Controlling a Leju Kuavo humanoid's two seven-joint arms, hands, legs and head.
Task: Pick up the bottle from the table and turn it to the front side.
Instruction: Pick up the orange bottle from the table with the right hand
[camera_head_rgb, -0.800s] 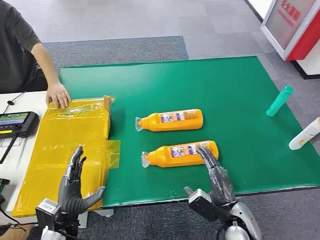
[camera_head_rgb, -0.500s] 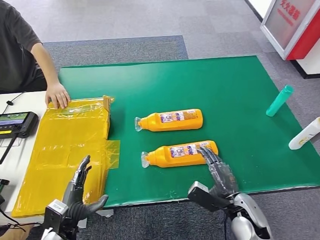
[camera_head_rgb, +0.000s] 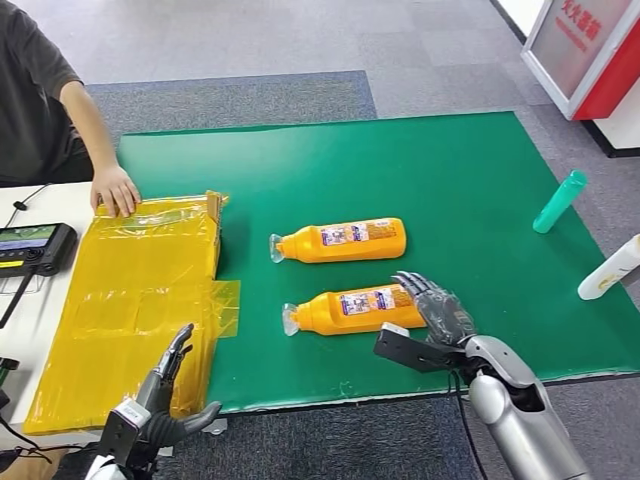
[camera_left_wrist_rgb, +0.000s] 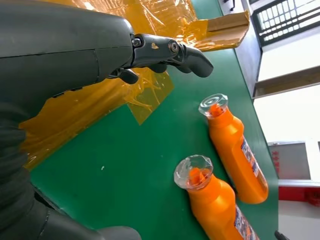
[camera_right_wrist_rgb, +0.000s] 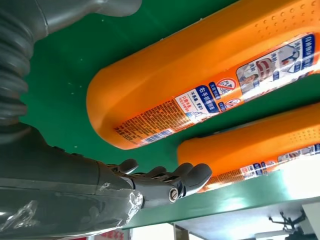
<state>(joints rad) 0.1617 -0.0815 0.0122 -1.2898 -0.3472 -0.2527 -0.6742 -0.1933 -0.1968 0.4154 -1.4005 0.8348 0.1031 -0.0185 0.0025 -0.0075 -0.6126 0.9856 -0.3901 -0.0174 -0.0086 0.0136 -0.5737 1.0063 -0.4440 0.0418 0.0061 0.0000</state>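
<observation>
Two orange bottles with clear caps lie on their sides on the green mat (camera_head_rgb: 490, 150), caps pointing left. The near bottle (camera_head_rgb: 351, 309) (camera_right_wrist_rgb: 196, 75) (camera_left_wrist_rgb: 217, 205) has my right hand (camera_head_rgb: 436, 318) (camera_right_wrist_rgb: 113, 185) at its base end. The fingers reach over that end, the thumb juts out along the bottle's near side, and nothing is gripped. The far bottle (camera_head_rgb: 343, 240) (camera_right_wrist_rgb: 256, 145) (camera_left_wrist_rgb: 236, 147) lies parallel behind it. My left hand (camera_head_rgb: 162, 395) (camera_left_wrist_rgb: 94, 50) hovers open, low over the near edge of the yellow wrapped box (camera_head_rgb: 143, 280).
A person's hand (camera_head_rgb: 117, 190) rests on the far corner of the yellow box. A teal bottle (camera_head_rgb: 558, 200) and a white bottle (camera_head_rgb: 610, 268) stand at the mat's right edge. A dark device (camera_head_rgb: 34, 245) sits on the white table at left.
My right hand has moved forward, its fingers now over the near bottle's base end. My left hand has sunk lower and a little to the right. Neither bottle has moved.
</observation>
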